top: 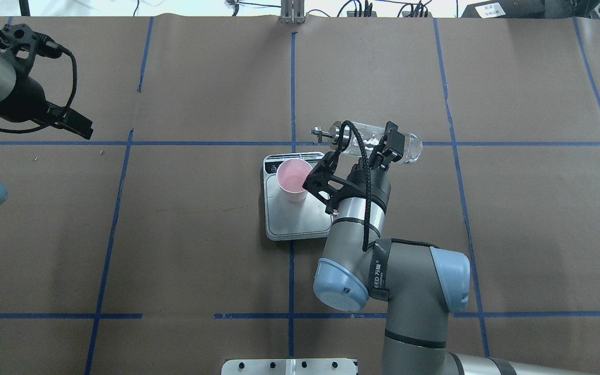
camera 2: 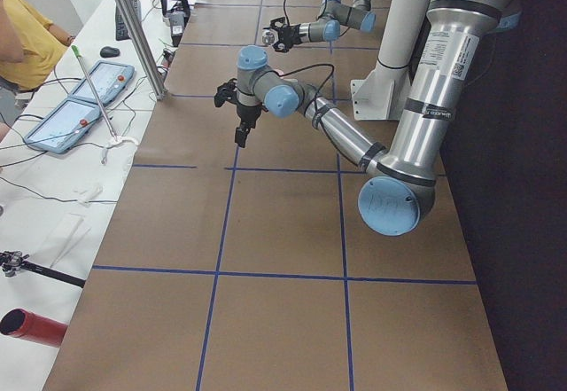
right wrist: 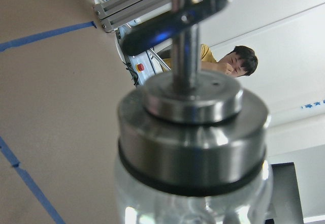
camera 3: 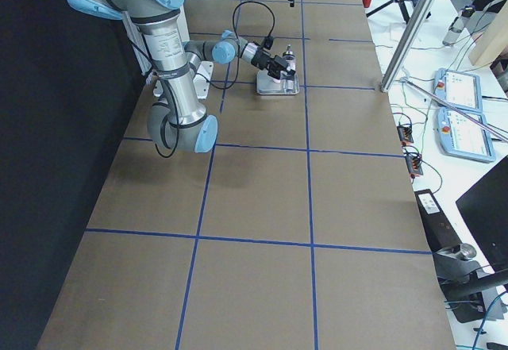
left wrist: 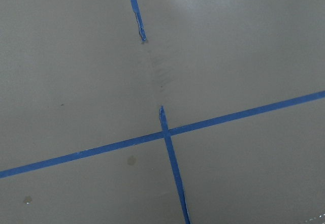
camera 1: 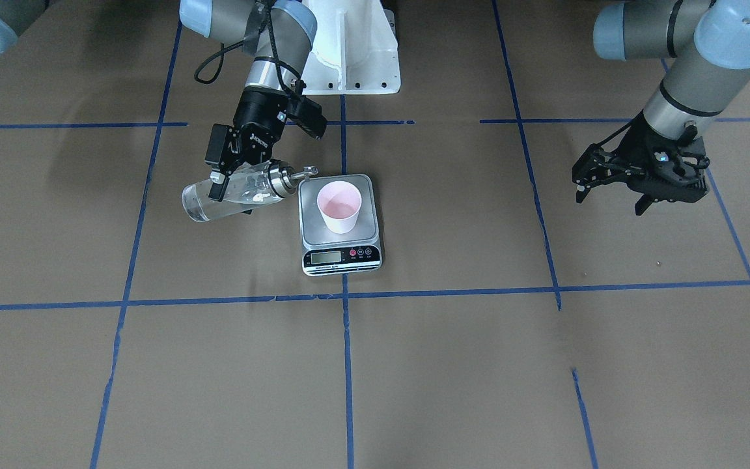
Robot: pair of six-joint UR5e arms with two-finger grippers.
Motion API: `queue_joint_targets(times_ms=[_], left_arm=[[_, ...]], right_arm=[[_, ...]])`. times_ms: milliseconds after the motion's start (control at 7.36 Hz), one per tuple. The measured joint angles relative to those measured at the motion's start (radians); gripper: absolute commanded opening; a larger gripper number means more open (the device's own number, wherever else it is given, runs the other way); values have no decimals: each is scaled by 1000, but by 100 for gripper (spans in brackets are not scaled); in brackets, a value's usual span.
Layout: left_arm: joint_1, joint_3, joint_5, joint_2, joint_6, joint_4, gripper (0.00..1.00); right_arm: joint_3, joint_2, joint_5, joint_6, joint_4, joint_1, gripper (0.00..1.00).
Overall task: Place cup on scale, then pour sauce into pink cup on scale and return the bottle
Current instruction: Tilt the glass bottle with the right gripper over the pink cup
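The pale pink cup [camera 1: 340,206] stands upright on the silver scale [camera 1: 313,228], also seen in the overhead view with the cup [top: 294,179] on the scale [top: 300,221]. My right gripper [camera 1: 232,185] is shut on the clear glass bottle [camera 1: 199,203], held nearly horizontal above the table beside the scale. Its silver spout [camera 1: 308,172] points toward the cup, near the platform's edge and short of the cup's rim. Clear sauce shows inside the bottle [top: 357,139]. The right wrist view shows the cap [right wrist: 193,117] close up. My left gripper [camera 1: 609,195] is open and empty, far off to the side.
The white robot base mount [camera 1: 355,52] stands behind the scale. Blue tape lines [camera 1: 346,365] cross the brown paper table. A person in yellow [camera 2: 22,36] sits beyond the table's far edge, by tablets [camera 2: 80,98]. The left wrist view shows only tape [left wrist: 167,137].
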Motion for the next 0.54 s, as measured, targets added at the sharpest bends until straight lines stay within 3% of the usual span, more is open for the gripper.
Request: queue_joint_targets(times_ms=[543], left_arm=[[-23, 0, -8, 12, 71, 2, 100]], right_arm=[[-50, -11, -61, -100, -3, -26, 0]])
